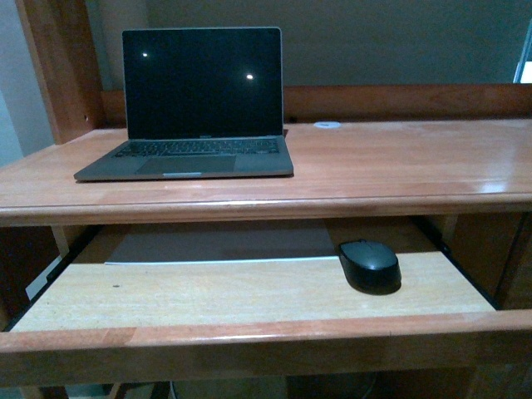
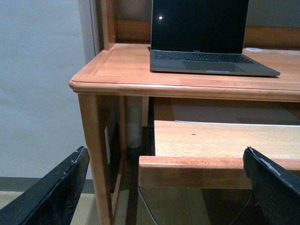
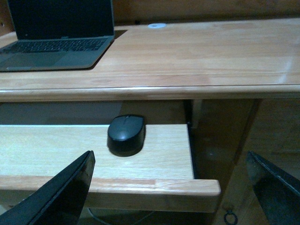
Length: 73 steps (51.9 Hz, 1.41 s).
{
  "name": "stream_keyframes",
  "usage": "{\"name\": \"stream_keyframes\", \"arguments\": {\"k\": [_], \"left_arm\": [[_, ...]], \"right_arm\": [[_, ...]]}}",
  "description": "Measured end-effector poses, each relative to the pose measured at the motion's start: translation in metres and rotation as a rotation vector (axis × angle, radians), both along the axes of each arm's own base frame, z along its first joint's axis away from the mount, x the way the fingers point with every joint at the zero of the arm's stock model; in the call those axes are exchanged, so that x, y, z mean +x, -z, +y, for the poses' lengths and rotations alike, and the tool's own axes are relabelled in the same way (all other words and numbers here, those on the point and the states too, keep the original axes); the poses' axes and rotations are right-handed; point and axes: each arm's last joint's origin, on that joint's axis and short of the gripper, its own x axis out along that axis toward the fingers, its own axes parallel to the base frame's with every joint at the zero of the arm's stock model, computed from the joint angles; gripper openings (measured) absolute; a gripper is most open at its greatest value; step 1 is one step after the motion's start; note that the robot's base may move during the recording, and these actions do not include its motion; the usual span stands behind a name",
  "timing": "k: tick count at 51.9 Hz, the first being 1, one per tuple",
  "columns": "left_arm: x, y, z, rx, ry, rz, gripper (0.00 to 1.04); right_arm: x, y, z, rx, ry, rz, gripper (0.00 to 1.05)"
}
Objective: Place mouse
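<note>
Black fingers frame both wrist views. The left pincer (image 2: 164, 151) and the right pincer (image 3: 169, 153) both stand spread wide and hold nothing, and neither touches any object. I judge they are open like this to be ready for a grasp.

Just beyond them is the pale wooden pull-out shelf (image 1: 208, 295) with a reddish front rail, drawn out from under the bench. The small matte black oval mouse (image 1: 369, 265) rests flat on the right part of this shelf, near its right edge and apart from the front rail. This is the side of the right arm, so that arm seems the natural one to pick it. Behind the mouse and to the left, a thin grey sheet (image 1: 224, 243) lies at the back of the shelf.

Above is the glossy reddish wooden bench (image 1: 391, 166). The open grey laptop (image 1: 199, 100) with a dark screen stands on its left part, so the bare wood at its right looks a likely place for the mouse. A small white disc (image 1: 327, 125) lies farthest back.
</note>
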Motion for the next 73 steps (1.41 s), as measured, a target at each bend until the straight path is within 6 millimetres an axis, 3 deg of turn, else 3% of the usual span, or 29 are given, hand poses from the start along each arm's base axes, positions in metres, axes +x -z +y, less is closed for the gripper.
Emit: {"name": "stream_keyframes", "arguments": {"k": [7, 16, 20, 26, 38, 48, 58, 73], "left_arm": [[0.000, 0.000, 0.000, 0.000, 0.003, -0.002, 0.98], [0.000, 0.000, 0.000, 0.000, 0.003, -0.002, 0.98], [0.000, 0.000, 0.000, 0.000, 0.003, -0.002, 0.98], [0.000, 0.000, 0.000, 0.000, 0.003, -0.002, 0.98], [0.000, 0.000, 0.000, 0.000, 0.003, -0.002, 0.98], [0.000, 0.000, 0.000, 0.000, 0.003, -0.002, 0.98], [0.000, 0.000, 0.000, 0.000, 0.003, -0.002, 0.98], [0.000, 0.000, 0.000, 0.000, 0.003, -0.002, 0.98]], "right_arm": [[0.026, 0.011, 0.050, -0.050, -0.092, 0.080, 0.98], [0.027, 0.012, 0.048, -0.053, -0.074, 0.084, 0.98], [0.049, 0.012, 0.054, -0.055, -0.067, 0.048, 0.98], [0.066, 0.023, 0.076, -0.061, -0.043, 0.126, 0.98], [0.111, 0.022, 0.082, -0.038, 0.040, 0.146, 0.98], [0.136, 0.034, 0.086, -0.008, 0.048, 0.188, 0.98], [0.137, 0.036, 0.085, -0.011, 0.044, 0.199, 0.98], [0.159, 0.030, 0.093, -0.036, 0.045, 0.237, 0.98]]}}
